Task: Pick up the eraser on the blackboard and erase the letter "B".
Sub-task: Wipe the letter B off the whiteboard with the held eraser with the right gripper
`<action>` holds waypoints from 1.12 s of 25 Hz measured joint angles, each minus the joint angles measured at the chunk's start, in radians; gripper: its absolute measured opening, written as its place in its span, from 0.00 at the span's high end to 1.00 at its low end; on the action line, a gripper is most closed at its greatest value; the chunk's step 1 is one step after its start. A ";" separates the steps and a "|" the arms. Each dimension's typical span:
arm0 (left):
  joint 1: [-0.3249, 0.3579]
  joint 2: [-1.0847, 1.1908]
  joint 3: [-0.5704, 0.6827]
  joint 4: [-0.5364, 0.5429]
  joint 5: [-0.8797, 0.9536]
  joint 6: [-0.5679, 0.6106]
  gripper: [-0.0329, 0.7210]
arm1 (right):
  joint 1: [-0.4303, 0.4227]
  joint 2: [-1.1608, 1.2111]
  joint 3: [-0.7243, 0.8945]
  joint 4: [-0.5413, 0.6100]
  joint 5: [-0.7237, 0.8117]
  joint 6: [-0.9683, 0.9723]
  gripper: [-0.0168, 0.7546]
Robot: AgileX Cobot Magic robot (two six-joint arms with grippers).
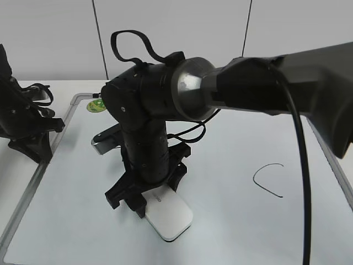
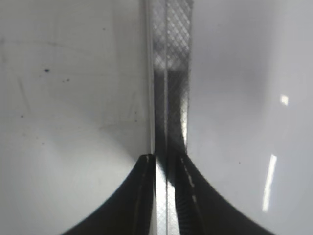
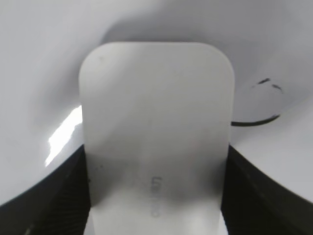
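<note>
The blackboard [image 1: 231,182] was laid flat, with a curved black stroke [image 1: 268,180] seen at its right. The eraser [image 1: 169,214] was pressed on it near the front, squeezed between the right gripper [image 1: 144,194] fingers. The left gripper [image 2: 165,169] was nearly closed over the frame [image 2: 168,73]. The B could be missed, honestly: only black strokes were visible past the eraser.

White table [image 1: 22,182]; blackboard [image 1: 231,182] flat on it, covering most.
</note>
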 joint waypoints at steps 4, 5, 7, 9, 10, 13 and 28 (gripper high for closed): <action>0.000 0.000 0.000 -0.002 0.000 0.000 0.81 | 0.000 0.000 0.000 -0.030 0.001 0.015 0.31; 0.000 0.000 0.000 -0.002 0.000 0.000 0.81 | 0.000 0.000 0.000 -0.035 0.001 0.017 0.31; 0.000 0.000 0.000 -0.002 0.000 0.000 0.81 | -0.002 0.000 0.000 -0.044 0.002 0.027 0.31; 0.000 0.000 0.000 -0.002 0.000 0.000 0.81 | -0.008 0.000 0.000 -0.057 0.002 0.037 0.31; 0.000 0.000 0.000 -0.002 0.000 0.000 0.81 | -0.013 0.000 0.000 -0.063 0.002 0.042 0.31; 0.000 0.000 0.000 -0.002 0.000 0.000 0.81 | -0.039 0.000 0.000 -0.077 0.002 0.052 0.31; 0.000 0.000 0.000 -0.002 0.000 0.000 0.81 | -0.214 0.000 -0.002 -0.079 0.009 0.059 0.31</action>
